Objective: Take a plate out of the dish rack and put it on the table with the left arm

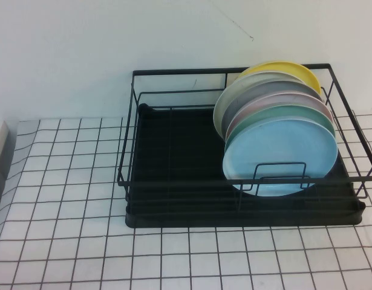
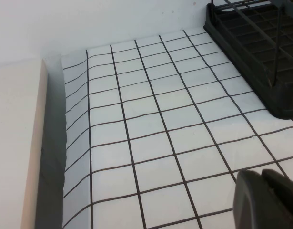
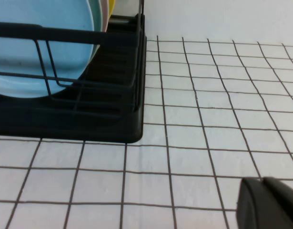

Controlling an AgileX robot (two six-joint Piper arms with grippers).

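Note:
The light sky-blue plate (image 1: 281, 156) stands upright at the front of a row of plates in the right half of the black wire dish rack (image 1: 173, 175). It also shows in the right wrist view (image 3: 36, 47) behind the rack's wire loop. Neither arm shows in the high view. My left gripper (image 2: 260, 172) is shut and empty, above the grid-cloth table (image 2: 151, 129) to the left of the rack (image 2: 260, 52). My right gripper (image 3: 260, 180) is shut and empty, above the table to the right of the rack (image 3: 79, 114).
Behind the blue plate stand a mint-green plate (image 1: 282, 113), then pink, grey, cream and yellow (image 1: 288, 69) plates. A beige block (image 2: 15, 143) lies at the table's left edge. A white wall rises behind the rack. Bare grid cloth lies in front and left of the rack.

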